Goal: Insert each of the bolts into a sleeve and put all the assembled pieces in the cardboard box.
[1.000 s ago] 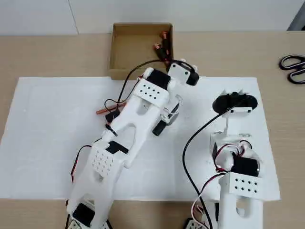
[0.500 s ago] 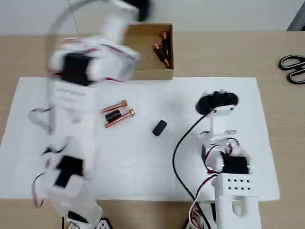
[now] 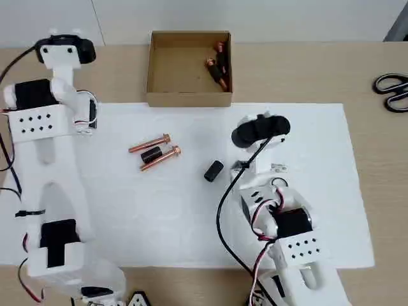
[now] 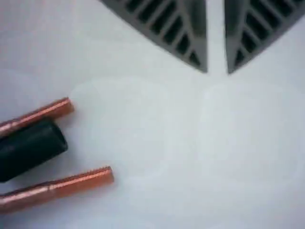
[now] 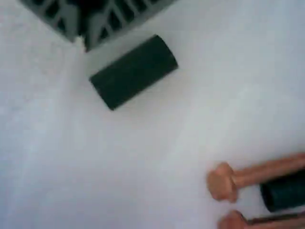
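Two copper bolts (image 3: 150, 143) flank one black sleeve (image 3: 151, 153) on the sheet (image 3: 319, 140), seven o'clock of the cardboard box (image 3: 178, 64), so I judge my left gripper (image 4: 215, 71) hangs slightly parted and empty at their nine o'clock, and my right gripper (image 5: 82, 44) closed on nothing beside the lone sleeve (image 3: 213, 171), ready for pairing.

Pale wooden table (image 3: 306, 70) under white sheet (image 3: 191, 210), white wall (image 3: 255, 19) behind

Coppery metal bolts (image 3: 150, 143), matt black sleeves (image 3: 214, 171), rough cardboard box (image 3: 189, 99)
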